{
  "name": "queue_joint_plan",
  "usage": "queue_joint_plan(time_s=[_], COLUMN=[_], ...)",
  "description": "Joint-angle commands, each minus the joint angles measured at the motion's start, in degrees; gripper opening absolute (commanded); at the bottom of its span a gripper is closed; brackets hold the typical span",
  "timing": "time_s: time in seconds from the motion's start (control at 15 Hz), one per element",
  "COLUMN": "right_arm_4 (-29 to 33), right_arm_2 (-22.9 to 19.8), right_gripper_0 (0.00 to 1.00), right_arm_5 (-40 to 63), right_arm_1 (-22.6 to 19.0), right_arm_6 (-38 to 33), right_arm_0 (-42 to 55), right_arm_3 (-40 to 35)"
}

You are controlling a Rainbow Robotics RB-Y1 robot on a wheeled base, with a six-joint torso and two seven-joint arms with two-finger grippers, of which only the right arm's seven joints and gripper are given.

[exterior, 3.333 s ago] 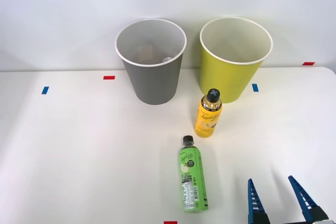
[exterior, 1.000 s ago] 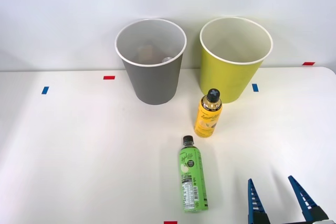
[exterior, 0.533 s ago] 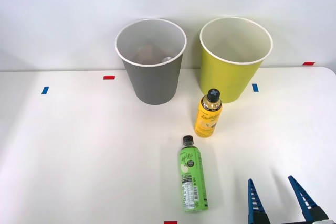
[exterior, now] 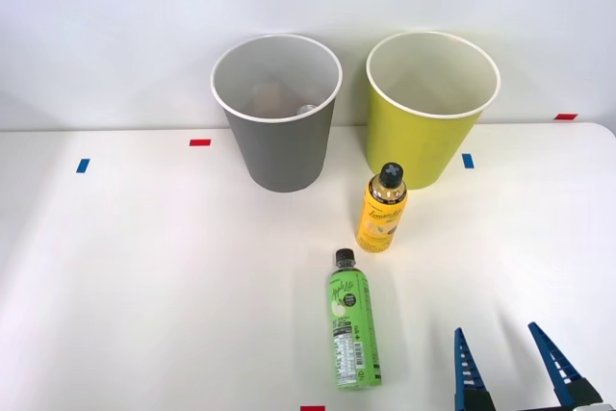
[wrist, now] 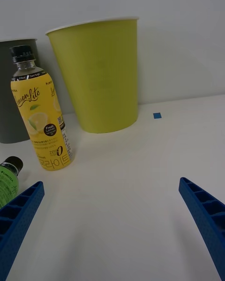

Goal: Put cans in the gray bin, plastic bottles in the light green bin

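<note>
The right gripper (exterior: 514,372) hangs wide open over the white table (exterior: 144,286), holding nothing. To its left the green bottle (exterior: 352,321) lies flat. A yellow bottle (exterior: 382,209) stands beyond it, in front of the light green bin (exterior: 429,113). The gray bin (exterior: 279,117) stands beside that bin.

On the white table (exterior: 144,267), the gray bin (exterior: 277,113) stands at eleven o'clock from the table's middle and the light green bin (exterior: 431,108) at one o'clock, near each other but apart. A yellow bottle (exterior: 383,209) stands upright just before the light green bin. At six o'clock of it lies the green plastic bottle (exterior: 351,332), cap toward the bins. The right gripper (exterior: 513,363) sits at five o'clock, fingers spread.
</note>
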Motion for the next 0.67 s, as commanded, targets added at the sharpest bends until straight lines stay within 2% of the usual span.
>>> queue_joint_plan(time_s=[0.07, 0.2, 0.33, 0.53, 0.67], right_arm_4=[0.0, -0.5, -1.3, -0.8, -0.1], right_arm_2=[0.0, 0.4, 0.5, 0.5, 1.5], right_gripper_0=[1.00, 1.00, 1.00, 1.00, 1.00], right_arm_5=[0.0, 1.0, 0.0, 0.4, 6.0], right_arm_1=[0.0, 0.4, 0.2, -1.1, -3.8], right_arm_6=[0.0, 0.1, 0.6, 1.3, 1.4], right_arm_0=[0.0, -0.6, -0.5, 0.1, 0.1], right_arm_3=[0.0, 3.2, 3.3, 0.0, -3.3])
